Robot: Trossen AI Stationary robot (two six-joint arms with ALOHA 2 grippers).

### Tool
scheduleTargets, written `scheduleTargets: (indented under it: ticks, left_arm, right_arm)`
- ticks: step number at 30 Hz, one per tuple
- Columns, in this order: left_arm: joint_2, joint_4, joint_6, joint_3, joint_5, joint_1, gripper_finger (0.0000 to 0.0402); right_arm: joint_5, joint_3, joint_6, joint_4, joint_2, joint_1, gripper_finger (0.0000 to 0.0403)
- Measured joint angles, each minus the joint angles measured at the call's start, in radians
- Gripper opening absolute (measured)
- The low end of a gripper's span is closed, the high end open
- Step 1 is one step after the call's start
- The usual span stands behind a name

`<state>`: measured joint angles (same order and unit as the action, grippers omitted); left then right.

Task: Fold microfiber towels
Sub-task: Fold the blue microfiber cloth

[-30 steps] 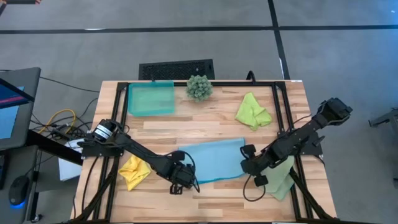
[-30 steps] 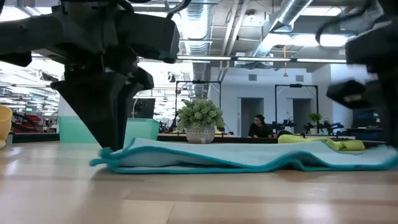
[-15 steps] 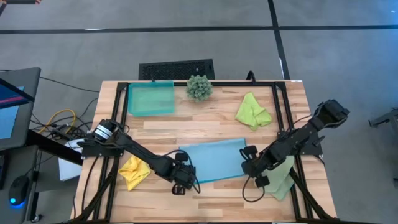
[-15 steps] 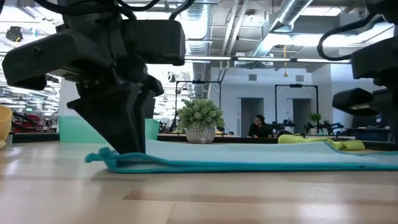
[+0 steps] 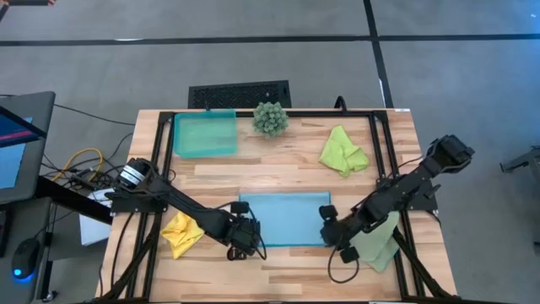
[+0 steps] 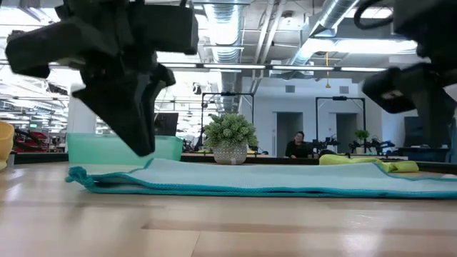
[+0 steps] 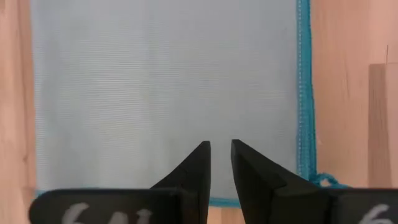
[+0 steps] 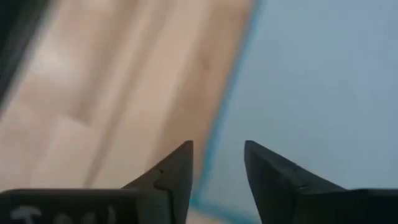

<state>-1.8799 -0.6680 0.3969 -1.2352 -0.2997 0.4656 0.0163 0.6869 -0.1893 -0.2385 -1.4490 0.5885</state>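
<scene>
The light blue towel [image 5: 285, 219] lies spread flat on the wooden table [image 5: 278, 173]; its surface [image 7: 161, 81] fills the left wrist view. My left gripper [image 7: 221, 146] hangs just above the towel's near left corner [image 6: 75, 173], its fingers a narrow gap apart with nothing between them. My right gripper [image 8: 217, 152] stands open over the towel's right edge [image 8: 233, 93], holding nothing. A yellow towel [image 5: 181, 232] lies crumpled at the near left, a lime green one [image 5: 342, 150] at the far right, and a pale sage one [image 5: 377, 242] under the right arm.
A teal plastic tray [image 5: 205, 133] and a spiky green plant [image 5: 270, 118] stand along the far edge. A black frame [image 5: 160, 169] runs round the table. Bare wood lies between the blue towel and the tray.
The blue towel, rumpled and skewed a second ago, now lies flat and squared. Its near left corner has slid toward the table's left edge. My left gripper has barely moved. My right gripper has shifted slightly toward the near edge.
</scene>
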Motion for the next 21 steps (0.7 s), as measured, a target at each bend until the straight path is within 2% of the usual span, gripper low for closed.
scheduleTargets:
  ticks: [4,8,12,16,19,21]
  left_arm:
    - [-0.020,0.117,0.000,0.019,0.024,0.000,0.0056]
    - [-0.021,0.281,0.040,0.110,0.117,0.001,0.0056]
    - [-0.017,0.289,0.068,0.124,0.108,0.018,0.0056]
    - [-0.007,0.259,0.046,0.085,0.101,0.032,0.0056]
    - [0.027,0.252,0.012,0.045,0.010,0.046,0.0056]
    - [0.043,0.228,0.039,0.036,-0.138,0.051,0.0054]
  right_arm:
    - [-0.001,-0.006,0.022,0.011,-0.034,-0.001,0.0166]
    - [-0.020,-0.007,-0.029,-0.119,-0.046,0.008,0.0122]
    - [-0.030,-0.007,-0.067,-0.195,-0.046,0.025,0.0069]
    - [-0.044,-0.006,-0.072,-0.209,-0.044,0.039,0.0021]
    - [-0.001,0.008,-0.073,-0.213,-0.019,0.048,0.0008]
    - [0.075,0.014,-0.077,-0.200,0.009,0.046,0.0015]
